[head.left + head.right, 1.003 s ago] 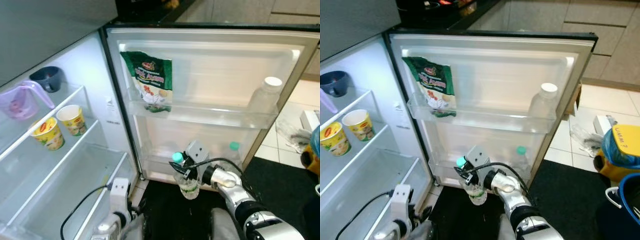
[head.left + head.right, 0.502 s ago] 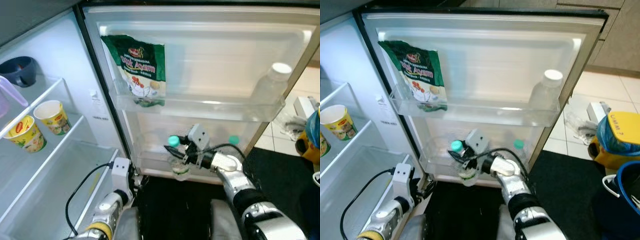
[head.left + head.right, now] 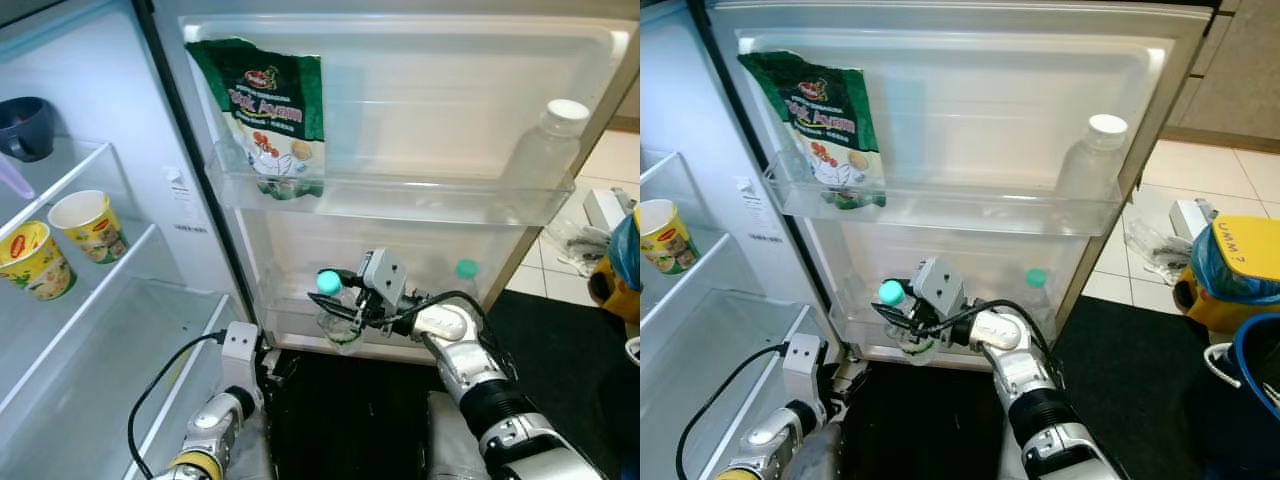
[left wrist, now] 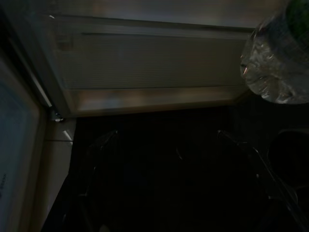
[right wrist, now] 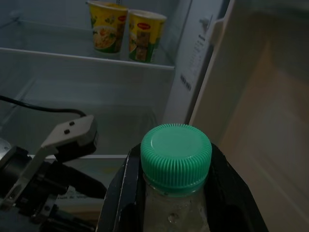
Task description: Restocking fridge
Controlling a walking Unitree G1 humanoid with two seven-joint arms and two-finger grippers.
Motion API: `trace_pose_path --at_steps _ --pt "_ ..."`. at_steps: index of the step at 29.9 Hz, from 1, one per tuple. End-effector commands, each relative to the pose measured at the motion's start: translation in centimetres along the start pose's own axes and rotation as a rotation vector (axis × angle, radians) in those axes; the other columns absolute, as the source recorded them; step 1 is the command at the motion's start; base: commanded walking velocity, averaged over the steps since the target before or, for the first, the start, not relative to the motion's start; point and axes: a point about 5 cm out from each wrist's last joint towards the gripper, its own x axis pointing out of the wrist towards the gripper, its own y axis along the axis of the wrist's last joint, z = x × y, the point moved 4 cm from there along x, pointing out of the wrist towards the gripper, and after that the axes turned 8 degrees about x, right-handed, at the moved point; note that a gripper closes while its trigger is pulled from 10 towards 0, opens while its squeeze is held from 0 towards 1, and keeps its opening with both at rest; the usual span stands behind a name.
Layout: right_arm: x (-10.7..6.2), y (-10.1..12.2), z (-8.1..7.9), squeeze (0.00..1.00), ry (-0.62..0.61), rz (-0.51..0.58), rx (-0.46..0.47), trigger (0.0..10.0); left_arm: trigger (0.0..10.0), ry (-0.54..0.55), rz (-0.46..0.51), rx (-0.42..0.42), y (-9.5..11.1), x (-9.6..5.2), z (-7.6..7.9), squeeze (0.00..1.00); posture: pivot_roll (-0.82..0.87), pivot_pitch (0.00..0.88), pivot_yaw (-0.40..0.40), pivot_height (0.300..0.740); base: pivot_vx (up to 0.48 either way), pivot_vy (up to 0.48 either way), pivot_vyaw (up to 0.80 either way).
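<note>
Nearest, the left gripper (image 3: 240,352) hangs idle, jaws unclear. Beyond, the right gripper (image 3: 345,305), clamped on the bottle (image 3: 338,318), holds it in front of the lower bin (image 3: 290,318), at 9 o'clock from another bottle (image 3: 465,270). Keep it upright and clear the bin's front lip before lowering.

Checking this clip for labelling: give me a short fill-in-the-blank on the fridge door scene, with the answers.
1. The right gripper holds a clear bottle with a ____ cap.
2. The green pouch stands in the door's ____ shelf.
3. The white-capped bottle shares that shelf, at its ____ end.
4. Two yellow ____ sit on a fridge shelf.

Answers: green; upper; right; cups
</note>
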Motion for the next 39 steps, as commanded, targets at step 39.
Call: trace_pose_path --at_steps 39 --pt "-2.5 1.5 5.6 0.0 -0.321 -0.152 -0.268 10.0 10.0 -0.011 0.003 0.014 -0.1 -0.3 -0.2 0.0 -0.06 0.0 -0.002 0.431 0.0 0.0 0.0"
